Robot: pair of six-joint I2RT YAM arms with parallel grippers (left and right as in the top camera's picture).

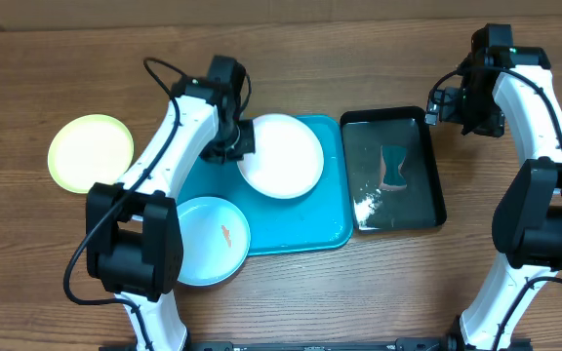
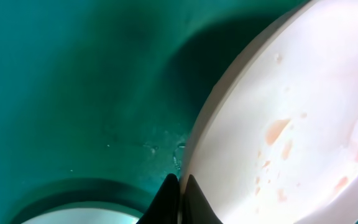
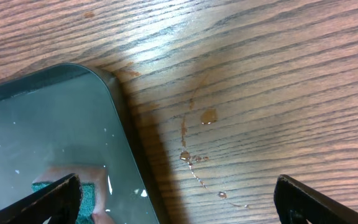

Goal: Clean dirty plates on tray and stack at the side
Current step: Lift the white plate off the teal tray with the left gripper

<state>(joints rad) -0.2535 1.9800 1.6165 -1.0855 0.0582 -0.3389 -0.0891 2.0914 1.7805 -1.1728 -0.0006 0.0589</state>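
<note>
Plain wood-grain table (image 1: 359, 292), pretty simple layout; a yellow-green plate (image 1: 91, 152) sits on the bare wood off to the left, well apart from the rest; the turquoise tray (image 1: 301, 224) is in the middle, with a black tray (image 1: 440, 185) just beside it on the right. A blue plate (image 1: 203, 249) overlaps the tray's near-left corner and sticks out over the wood; there's also a trail of small droplets (image 3: 209, 116) on the table by the black tray's corner.

Robotics lab bench: two white robot arms (image 1: 179, 132) at a wood-grain table (image 1: 379, 292).
</note>
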